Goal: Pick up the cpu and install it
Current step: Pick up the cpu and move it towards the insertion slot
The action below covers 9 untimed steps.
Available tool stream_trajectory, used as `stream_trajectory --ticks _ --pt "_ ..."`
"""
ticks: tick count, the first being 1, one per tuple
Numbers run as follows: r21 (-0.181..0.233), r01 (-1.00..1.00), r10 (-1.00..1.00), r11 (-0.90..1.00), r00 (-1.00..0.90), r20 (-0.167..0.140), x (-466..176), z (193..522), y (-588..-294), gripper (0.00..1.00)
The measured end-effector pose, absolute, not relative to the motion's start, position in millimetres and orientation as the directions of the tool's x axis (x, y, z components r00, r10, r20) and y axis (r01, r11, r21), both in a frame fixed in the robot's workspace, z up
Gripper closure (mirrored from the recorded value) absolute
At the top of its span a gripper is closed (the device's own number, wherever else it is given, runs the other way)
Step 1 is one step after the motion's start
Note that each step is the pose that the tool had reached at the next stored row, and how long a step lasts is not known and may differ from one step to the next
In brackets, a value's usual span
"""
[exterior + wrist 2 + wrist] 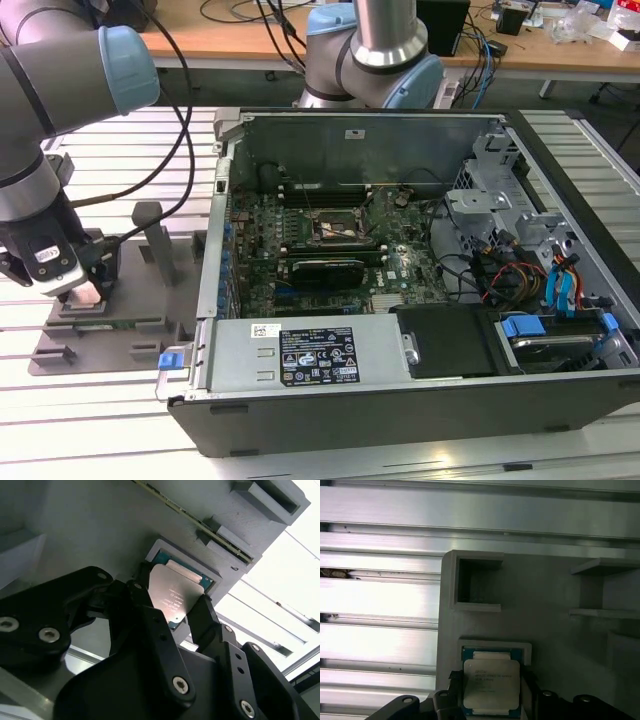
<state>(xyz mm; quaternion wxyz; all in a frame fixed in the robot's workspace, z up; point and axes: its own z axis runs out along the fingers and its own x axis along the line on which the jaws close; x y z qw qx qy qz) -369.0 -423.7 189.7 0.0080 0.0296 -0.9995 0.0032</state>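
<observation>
Pick-up stage; installation has not begun. The gripper (85, 288) is down at the grey tray (110, 345) on the exterior view's left. Its fingers (150, 615) are closing on two opposite edges of the cpu (172, 590). In both wrist views the cpu lies in its tray recess, not lifted clear. The socket (333, 228) on the motherboard, inside the open computer case (300, 395), appears unoccupied and is well apart, to the exterior view's right. Between tray and socket stand the tray's upright posts (155, 240) and the case's left wall — both judged obstacles.
</observation>
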Motion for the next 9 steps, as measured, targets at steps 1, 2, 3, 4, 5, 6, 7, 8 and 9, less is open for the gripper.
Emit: stream_trajectory --ticks 1,2,3,4,5,6,7,8,9 --pt "-0.006 -0.059 -0.059 0.998 -0.998 0.016 -369.0 189.7 -423.7 0.45" --pt "-0.006 -0.059 -0.059 0.998 -0.998 0.016 -369.0 189.7 -423.7 0.45" --pt "-0.006 -0.059 -0.059 0.998 -0.998 0.016 -369.0 189.7 -423.7 0.45" --pt "-0.006 -0.059 -0.059 0.998 -0.998 0.016 -369.0 189.6 -423.7 0.45" --pt "-0.006 -0.059 -0.059 0.998 -0.998 0.016 -369.0 189.6 -423.7 0.45" --pt "-0.006 -0.059 -0.059 0.998 -0.998 0.016 -369.0 189.6 -423.7 0.45" --pt "-0.006 -0.059 -0.059 0.998 -0.998 0.016 -369.0 189.6 -423.7 0.45" --pt "-0.006 -0.059 -0.059 0.998 -0.998 0.016 -369.0 189.6 -423.7 0.45" --pt "-0.006 -0.059 -0.059 0.998 -0.998 0.016 -369.0 189.6 -423.7 0.45"
